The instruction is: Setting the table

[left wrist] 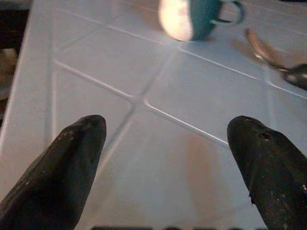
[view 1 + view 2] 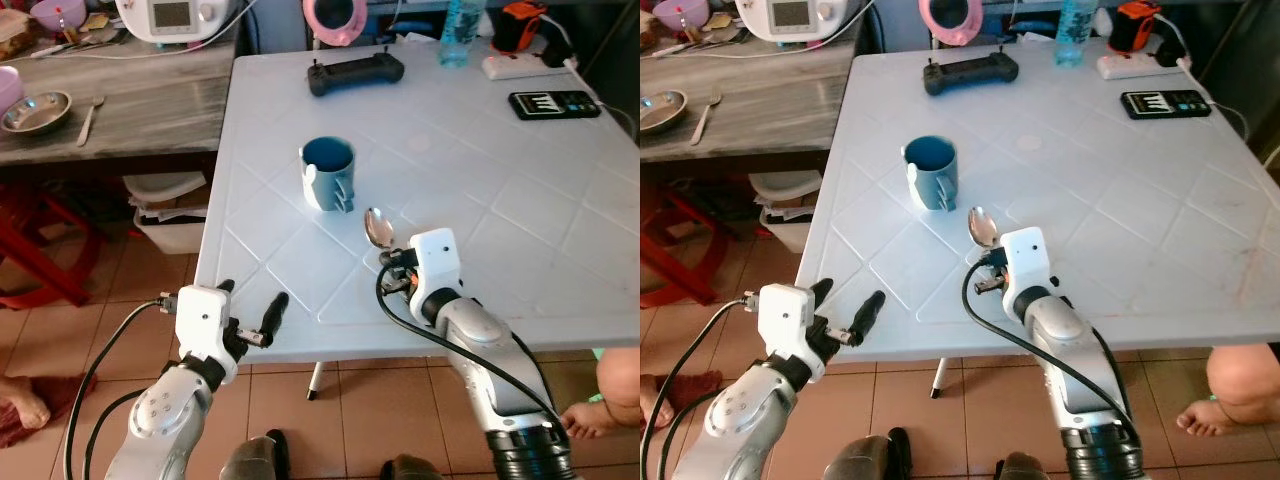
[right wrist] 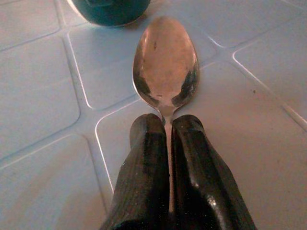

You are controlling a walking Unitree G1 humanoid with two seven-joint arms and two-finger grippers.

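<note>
Just near of the blue mug, the right hand pinches a spoon by its handle, bowl forward, probably to lay it beside the mug on the worktop; the left hand hovers spread at the near edge.

Silver arms, white wrist blocks, black cables, black-fingered right pincer

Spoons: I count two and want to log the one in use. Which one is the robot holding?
The spoon clamped in the right hand, over the white table near the blue mug. The other spoon lies on the wooden table.
</note>
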